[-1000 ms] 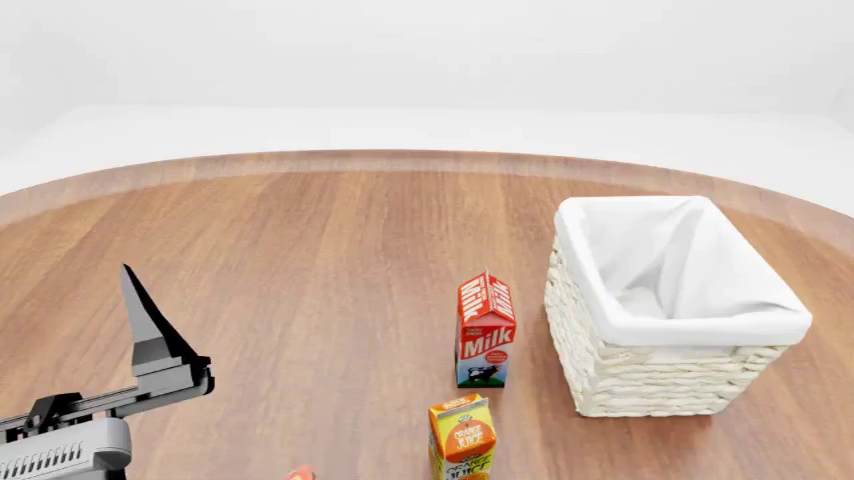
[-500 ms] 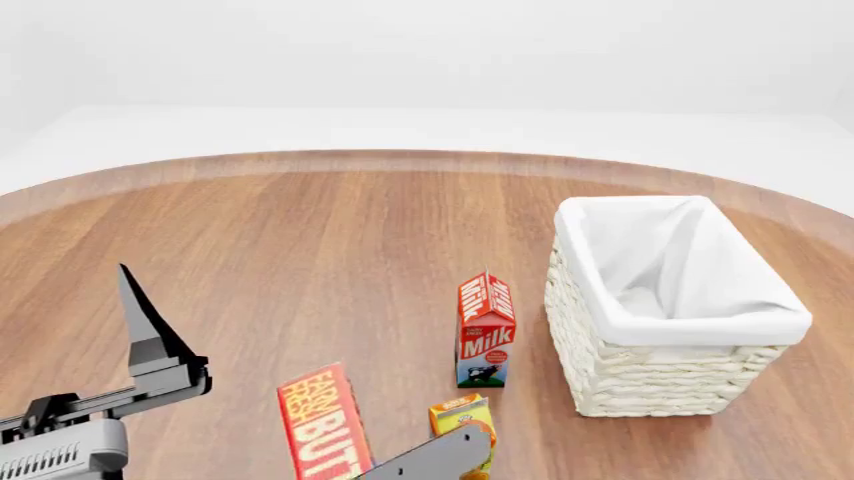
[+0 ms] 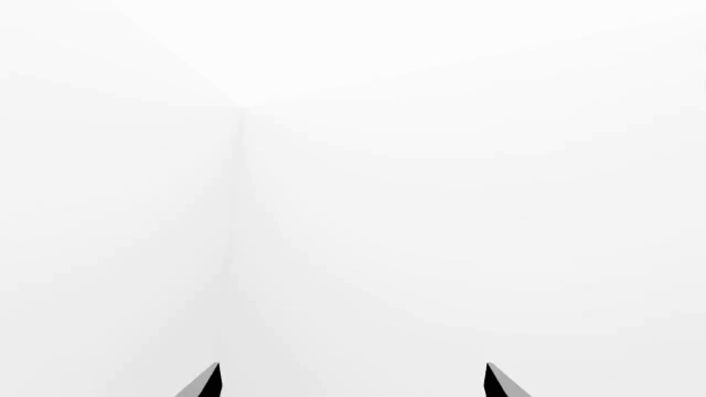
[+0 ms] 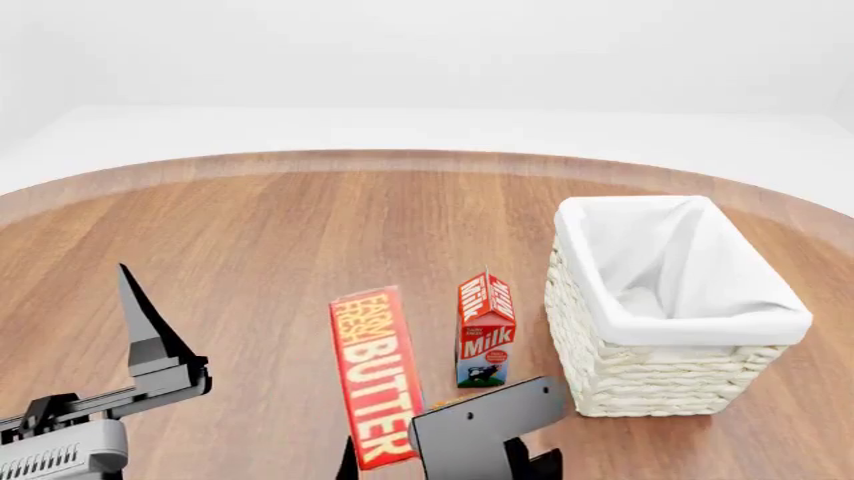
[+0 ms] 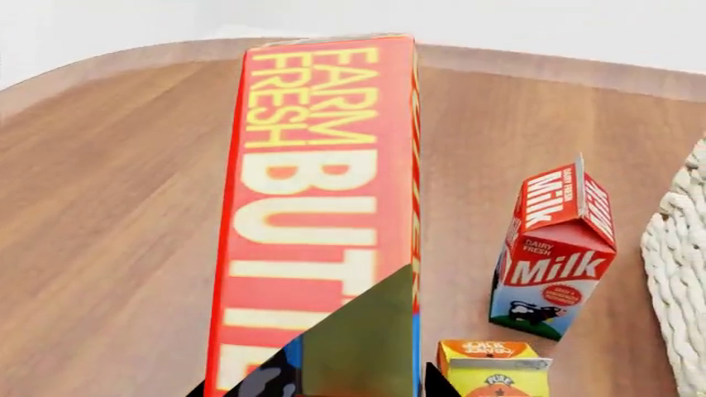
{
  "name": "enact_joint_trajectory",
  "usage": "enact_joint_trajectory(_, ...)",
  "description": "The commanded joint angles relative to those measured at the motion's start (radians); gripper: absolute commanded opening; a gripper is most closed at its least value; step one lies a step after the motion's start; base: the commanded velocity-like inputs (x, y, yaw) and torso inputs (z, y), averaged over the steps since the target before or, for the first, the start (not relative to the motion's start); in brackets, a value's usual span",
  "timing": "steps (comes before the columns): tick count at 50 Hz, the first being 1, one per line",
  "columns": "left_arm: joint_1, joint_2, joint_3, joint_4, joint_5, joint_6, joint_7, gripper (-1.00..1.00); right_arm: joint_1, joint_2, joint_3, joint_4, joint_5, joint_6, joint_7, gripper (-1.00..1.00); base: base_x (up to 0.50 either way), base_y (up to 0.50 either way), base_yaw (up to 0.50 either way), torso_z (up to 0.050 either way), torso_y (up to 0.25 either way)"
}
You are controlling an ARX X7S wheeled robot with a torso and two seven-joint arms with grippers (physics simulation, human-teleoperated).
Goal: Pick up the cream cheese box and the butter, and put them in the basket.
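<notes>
My right gripper (image 4: 400, 462) is shut on the butter (image 4: 375, 376), a long red box with red face and yellow and cream lettering, and holds it upright above the table, left of the milk carton. In the right wrist view the butter (image 5: 320, 198) fills the middle, clamped between the dark fingers (image 5: 441, 385). The white wicker basket (image 4: 667, 375) with its cloth liner stands at the right; its woven wall shows in the right wrist view (image 5: 679, 273). My left gripper (image 4: 140, 320) is raised at the lower left, open and empty. The cream cheese box is out of view.
A red milk carton (image 4: 485, 328) stands just left of the basket, also in the right wrist view (image 5: 554, 248). An orange juice carton (image 5: 494, 370) stands in front of it, hidden behind my right arm in the head view. The left wrist view shows only white wall.
My right gripper has risen from the bottom edge with the butter held in it, moving up and rightward toward the milk carton. The left arm has barely moved.
</notes>
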Motion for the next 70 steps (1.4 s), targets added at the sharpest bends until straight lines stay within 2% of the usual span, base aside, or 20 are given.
enact_joint_trajectory(1,0.0,-0.001,0.001,0.002,0.001,-0.002,-0.001,1.0,0.064,0.025,0.079,-0.045,0.035,0.058,0.013,-1.0,0.0,0.0,0.0,0.0,0.0)
enact_joint_trajectory(6,-0.003,0.0,0.006,-0.004,0.003,-0.001,0.0,1.0,0.172,0.098,-0.008,-0.059,0.046,-0.018,0.013,-1.0,0.0,0.0,0.0,0.0,0.002)
enact_joint_trajectory(10,-0.004,0.001,0.01,-0.01,0.003,0.001,0.001,1.0,0.326,0.183,-0.171,-0.068,0.053,-0.157,0.013,-1.0,0.0,0.0,0.0,0.0,0.0)
enact_joint_trajectory(15,-0.004,0.001,0.01,-0.01,0.003,0.002,0.0,1.0,0.625,0.277,-0.485,-0.084,0.065,-0.443,0.013,-1.0,0.0,0.0,0.0,0.002,0.002)
enact_joint_trajectory(18,-0.004,0.0,0.01,-0.011,0.001,0.003,0.001,1.0,0.912,0.318,-0.749,-0.1,0.083,-0.672,0.013,-1.0,0.0,0.0,0.0,0.0,0.0)
enact_joint_trajectory(22,-0.004,0.0,0.009,-0.014,-0.001,0.006,0.0,1.0,1.267,0.277,-1.126,-0.126,0.08,-0.993,0.013,-1.0,0.0,0.0,0.0,0.0,0.0)
enact_joint_trajectory(25,-0.005,0.0,0.01,-0.015,0.0,0.006,0.0,1.0,1.45,0.219,-1.334,-0.143,0.066,-1.182,0.013,-1.0,0.0,0.0,0.0,0.0,0.003)
enact_joint_trajectory(30,-0.005,0.0,0.012,-0.015,0.001,0.005,0.0,1.0,1.605,0.171,-1.513,-0.165,0.047,-1.347,0.013,-1.0,0.0,0.0,0.0,0.0,0.0)
enact_joint_trajectory(36,-0.006,0.0,0.014,-0.014,0.003,0.003,-0.001,1.0,1.729,0.186,-1.616,-0.188,0.047,-1.41,0.013,-1.0,0.0,0.0,0.0,0.002,0.0)
enact_joint_trajectory(39,-0.006,0.0,0.014,-0.014,0.003,0.003,-0.001,1.0,1.743,0.261,-1.543,-0.194,0.091,-1.32,0.013,-1.0,0.0,0.0,0.0,0.0,0.003)
enact_joint_trajectory(47,-0.007,-0.002,0.014,-0.013,0.003,0.001,-0.002,1.0,1.741,0.56,-1.164,-0.188,0.311,-0.936,0.009,-1.0,0.0,0.0,0.0,0.0,0.0)
enact_joint_trajectory(49,-0.007,-0.001,0.014,-0.013,0.002,0.0,-0.002,1.0,1.739,0.606,-1.092,-0.179,0.354,-0.862,0.005,-1.0,0.0,0.0,0.0,0.0,0.0)
enact_joint_trajectory(52,-0.007,-0.001,0.015,-0.009,0.003,-0.003,-0.003,1.0,1.741,0.718,-0.929,-0.136,0.443,-0.678,-0.004,-1.0,0.0,0.0,0.0,0.0,0.003)
enact_joint_trajectory(62,-0.007,-0.003,0.014,-0.007,0.002,-0.005,-0.005,1.0,1.733,0.861,-0.74,-0.012,0.504,-0.396,-0.051,-1.0,0.0,0.0,0.0,0.001,0.001)
enact_joint_trajectory(70,-0.007,-0.002,0.018,-0.007,0.004,-0.006,-0.005,1.0,1.722,0.902,-0.627,0.105,0.511,-0.221,-0.112,-1.0,0.0,0.0,0.0,0.0,0.0)
